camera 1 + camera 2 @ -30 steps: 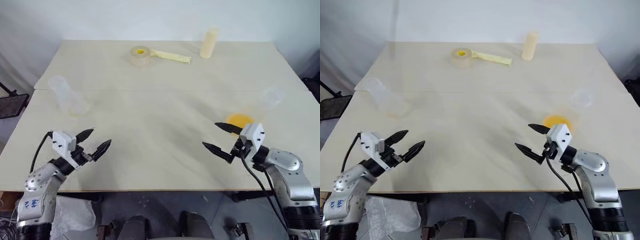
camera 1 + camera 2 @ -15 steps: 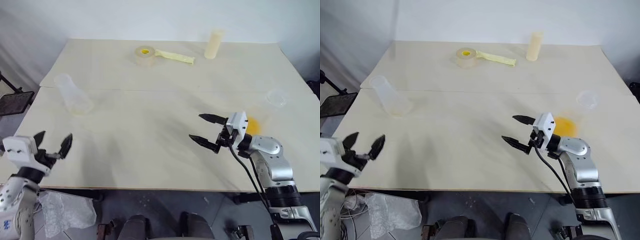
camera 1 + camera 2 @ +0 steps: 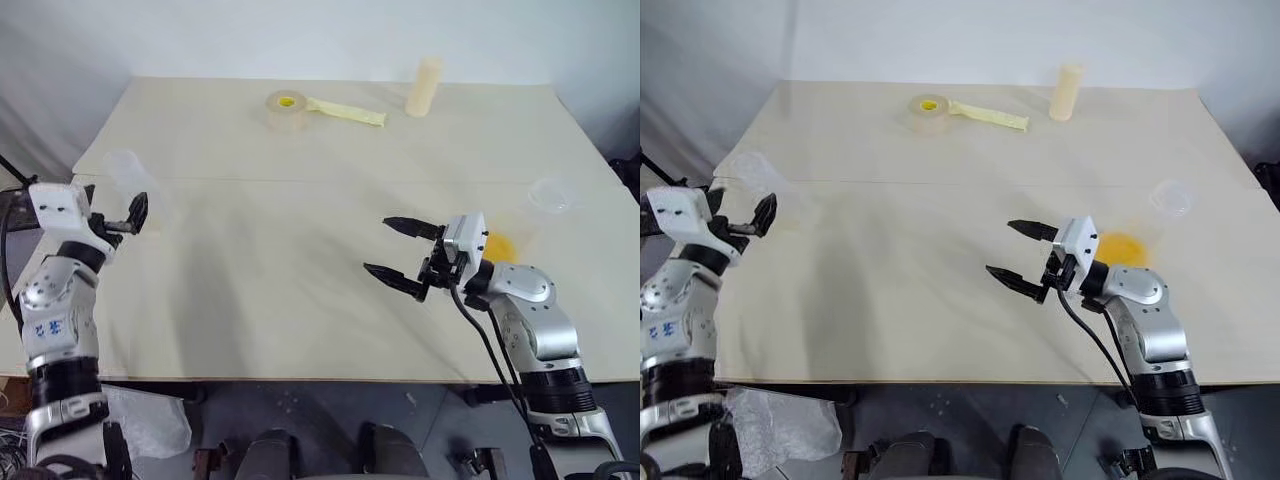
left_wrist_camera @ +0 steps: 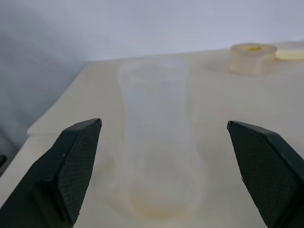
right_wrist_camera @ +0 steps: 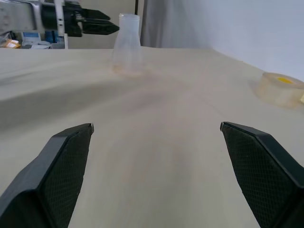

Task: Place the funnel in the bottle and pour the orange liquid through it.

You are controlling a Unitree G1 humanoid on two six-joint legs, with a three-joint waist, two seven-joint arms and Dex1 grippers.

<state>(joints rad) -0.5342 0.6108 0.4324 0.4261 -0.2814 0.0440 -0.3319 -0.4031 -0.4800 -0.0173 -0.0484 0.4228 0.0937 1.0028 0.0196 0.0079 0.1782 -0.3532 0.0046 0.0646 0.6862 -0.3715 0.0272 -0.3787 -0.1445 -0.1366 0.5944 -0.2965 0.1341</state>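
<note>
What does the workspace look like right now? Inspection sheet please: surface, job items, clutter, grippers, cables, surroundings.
Surface: cream table, seam across it.
Job's things: bottle upright near left edge; clear vessel of orange liquid beside right arm.
Clutter: tape roll with yellow strip, cream cylinder, far side.
Grippers: left gripper open, by the bottle; right gripper open, above the table, empty.
Cables: black cable along right arm.
Surroundings: white backdrop.
</note>
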